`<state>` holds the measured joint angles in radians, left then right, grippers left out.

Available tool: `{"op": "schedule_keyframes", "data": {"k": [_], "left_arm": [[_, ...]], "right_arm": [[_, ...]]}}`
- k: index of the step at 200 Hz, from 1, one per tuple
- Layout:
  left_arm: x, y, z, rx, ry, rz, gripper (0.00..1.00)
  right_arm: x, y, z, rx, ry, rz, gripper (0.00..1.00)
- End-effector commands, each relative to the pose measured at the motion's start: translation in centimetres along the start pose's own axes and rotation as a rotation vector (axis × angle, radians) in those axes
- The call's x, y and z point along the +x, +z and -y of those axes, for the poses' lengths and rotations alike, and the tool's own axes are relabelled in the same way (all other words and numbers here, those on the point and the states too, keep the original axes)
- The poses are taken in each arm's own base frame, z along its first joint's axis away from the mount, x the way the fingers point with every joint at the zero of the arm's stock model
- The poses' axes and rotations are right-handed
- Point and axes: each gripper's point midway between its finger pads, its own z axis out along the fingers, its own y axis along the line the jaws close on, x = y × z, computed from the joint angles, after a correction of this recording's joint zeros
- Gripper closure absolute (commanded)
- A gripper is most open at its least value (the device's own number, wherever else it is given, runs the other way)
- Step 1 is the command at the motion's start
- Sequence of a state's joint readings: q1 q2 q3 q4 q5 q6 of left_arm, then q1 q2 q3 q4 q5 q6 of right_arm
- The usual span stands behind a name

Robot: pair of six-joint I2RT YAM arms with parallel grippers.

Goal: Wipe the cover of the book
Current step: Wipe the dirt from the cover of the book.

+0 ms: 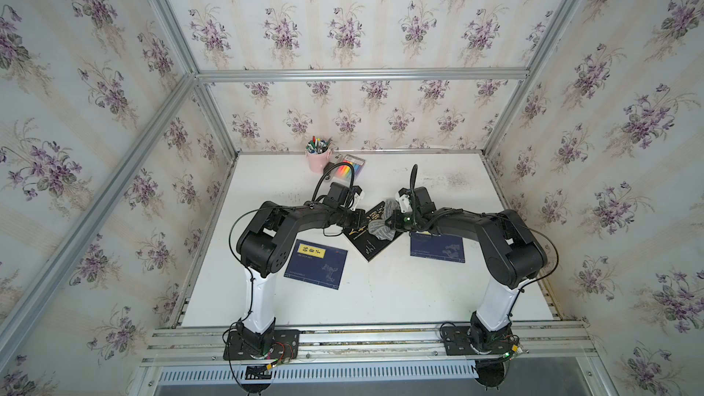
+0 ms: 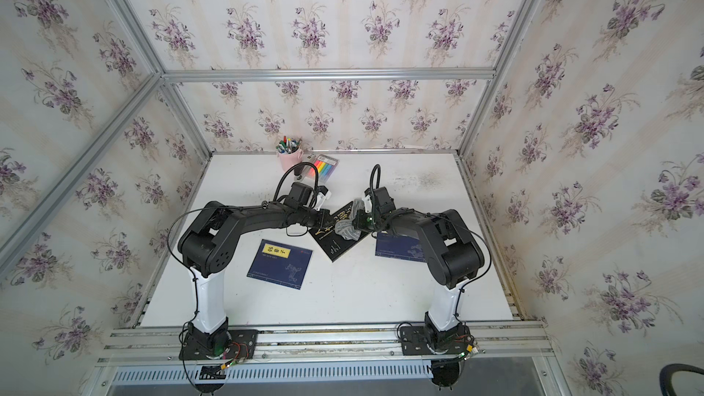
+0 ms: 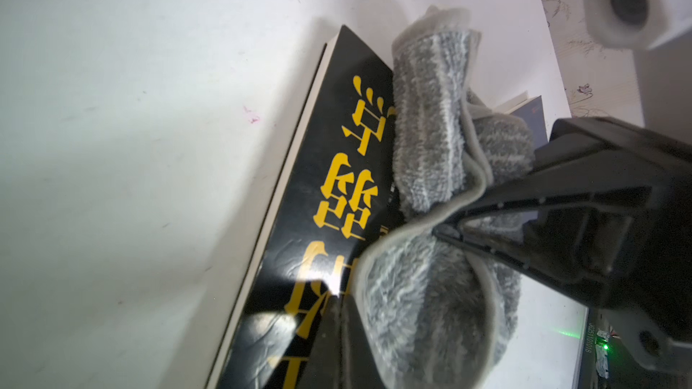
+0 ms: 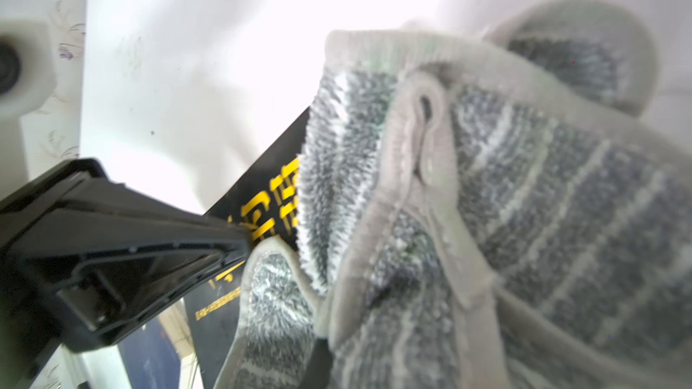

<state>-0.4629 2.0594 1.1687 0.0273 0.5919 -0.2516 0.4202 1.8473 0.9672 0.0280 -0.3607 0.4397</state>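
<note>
A black book (image 1: 368, 249) with yellow lettering lies at an angle in the middle of the table, in both top views (image 2: 335, 249). My left gripper (image 1: 362, 219) is shut with nothing in it. In the left wrist view its tips (image 3: 337, 304) rest on the book's cover (image 3: 329, 166). My right gripper (image 1: 392, 222) is shut on a grey striped cloth (image 1: 381, 227). The bunched cloth (image 3: 430, 136) lies on the cover's far half. In the right wrist view the cloth (image 4: 524, 218) hides most of the book (image 4: 269, 181) and my own jaws.
Two blue books lie flat, one front left (image 1: 316, 262) and one partly under the right arm (image 1: 438, 248). A pink cup of pens (image 1: 318, 160) and a pack of coloured pens (image 1: 351, 166) stand at the back. Wallpapered walls enclose the table (image 1: 381, 299).
</note>
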Motion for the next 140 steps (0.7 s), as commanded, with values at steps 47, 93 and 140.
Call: {"op": "schedule_keyframes", "data": {"k": [47,93,140], "left_arm": [[5.3,0.1,-4.4,-0.209,-0.094,-0.168,1.0],[5.2,0.1,-4.4,-0.211,-0.099,-0.166,1.0],[5.2,0.1,-4.4,-0.212,-0.097,-0.167,1.0]], "right_arm": [[2.0,1.2,0.4,0.069,-0.002,-0.074,1.0],[7.8,3.0,-5.1,-0.02,-0.084,-0.17,1.0],[11.0,3.6,-8.4,-0.076,-0.114,-0.211,1.0]]}}
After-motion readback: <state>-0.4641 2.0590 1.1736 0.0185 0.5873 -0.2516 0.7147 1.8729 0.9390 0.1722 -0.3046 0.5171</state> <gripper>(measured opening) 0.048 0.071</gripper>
